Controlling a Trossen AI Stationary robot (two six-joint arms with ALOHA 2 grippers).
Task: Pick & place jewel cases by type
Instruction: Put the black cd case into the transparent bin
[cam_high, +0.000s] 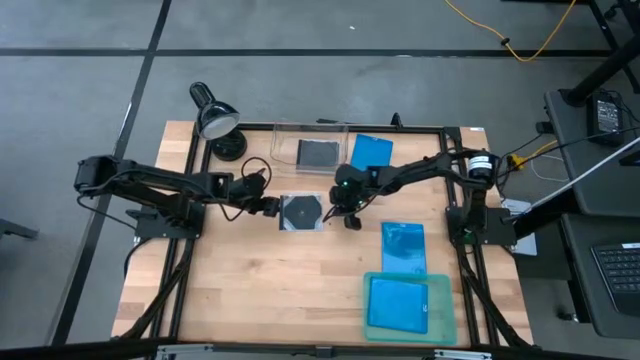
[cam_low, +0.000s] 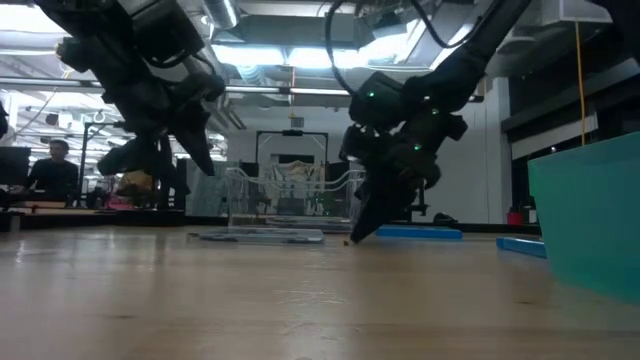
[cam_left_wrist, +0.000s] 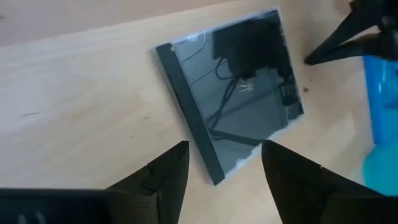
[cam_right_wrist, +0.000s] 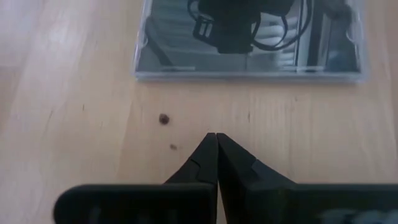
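A square grey jewel case (cam_high: 302, 212) is seen flat on the table (cam_high: 250, 290) near its middle, held by nothing. The left gripper (cam_left_wrist: 225, 163) is placed at the case's left edge with jaws about half open above the table. The right gripper (cam_right_wrist: 216, 144) is set just beside the case's right edge, jaws pressed together, tip low to the wood.

Risks, as judged:
- The thin case could be skated sideways instead of lifted if only one finger catches the rim.
- The case could be pushed into the right gripper.
- The lid could be popped open by a corner pinch.

Another grey case (cam_high: 318, 153) is seen in the clear bin (cam_high: 284, 128) at the far edge; blue cases (cam_high: 403, 245) lie toward the right.
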